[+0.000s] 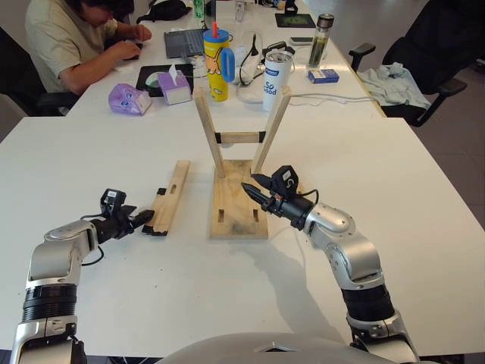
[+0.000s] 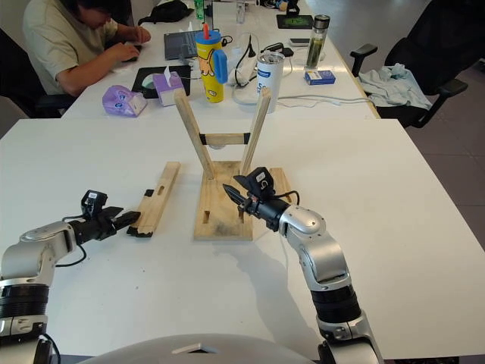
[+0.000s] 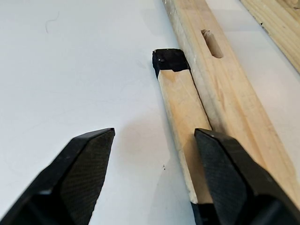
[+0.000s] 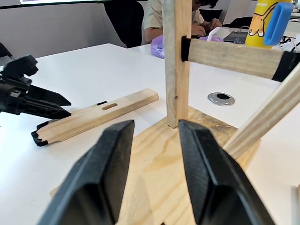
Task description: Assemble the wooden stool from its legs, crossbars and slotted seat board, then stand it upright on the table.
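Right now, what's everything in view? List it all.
table: 1, white, under everything
seat board: 1, pale wood, flat, centre
upright legs: 2, pale wood, standing on the seat board
crossbar: 1, wood, black ends, between the upright legs
loose leg: 1, pale wood, flat, left of seat board
short bar: 1, wood, black end, beside loose leg
cup: 1, yellow, far table
tumbler: 1, white, beside cup
tissue box: 1, purple, far table
left gripper: 1, black, open, at short bar
right gripper: 1, black, open, over seat board
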You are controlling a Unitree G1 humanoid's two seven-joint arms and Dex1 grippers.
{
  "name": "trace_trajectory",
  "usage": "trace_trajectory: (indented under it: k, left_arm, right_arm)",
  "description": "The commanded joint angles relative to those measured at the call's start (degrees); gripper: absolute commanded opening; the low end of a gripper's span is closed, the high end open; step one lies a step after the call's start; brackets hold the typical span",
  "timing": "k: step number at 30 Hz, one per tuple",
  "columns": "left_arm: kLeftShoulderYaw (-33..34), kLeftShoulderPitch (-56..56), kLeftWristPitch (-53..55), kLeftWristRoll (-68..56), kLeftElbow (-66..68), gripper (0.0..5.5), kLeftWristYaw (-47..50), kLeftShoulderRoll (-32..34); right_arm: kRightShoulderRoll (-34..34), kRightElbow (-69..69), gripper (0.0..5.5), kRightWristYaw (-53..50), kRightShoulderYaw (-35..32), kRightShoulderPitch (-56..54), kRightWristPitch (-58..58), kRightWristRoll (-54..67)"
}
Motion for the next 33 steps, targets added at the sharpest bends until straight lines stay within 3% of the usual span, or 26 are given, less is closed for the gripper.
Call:
trace_trajectory:
  k: [1,13,19,25,33]
  left_arm:
    - [1.2,-0.7,2.9,-2.0,-0.2,3.20,0.6,0.5]
    - [-2.6,2.2,6.5,-2.6,-4.8,3.20,2.3,-0.7]
    - [-4.4,3.2,9.9,0.0,-4.4,3.20,8.9,-2.6]
    - [-6.3,6.3,16.4,-0.5,-10.2,2.29,16.5,-8.4]
    - [-6.7,7.6,14.0,1.2,-6.8,1.32,18.2,-7.2]
  right_arm:
    - [-0.3,0.1,1.75,-0.8,0.7,0.6,0.4,0.5]
    - [-0.9,-0.1,1.75,-1.7,3.2,0.8,0.1,-0.2]
    - [-1.2,0.0,1.75,-2.4,3.1,-0.2,0.1,-0.6]
    - [-0.9,0.6,1.75,-4.5,2.4,-0.2,-0.2,-1.0]
    - [0.3,1.5,1.75,-8.7,2.2,-0.6,-1.0,-2.8]
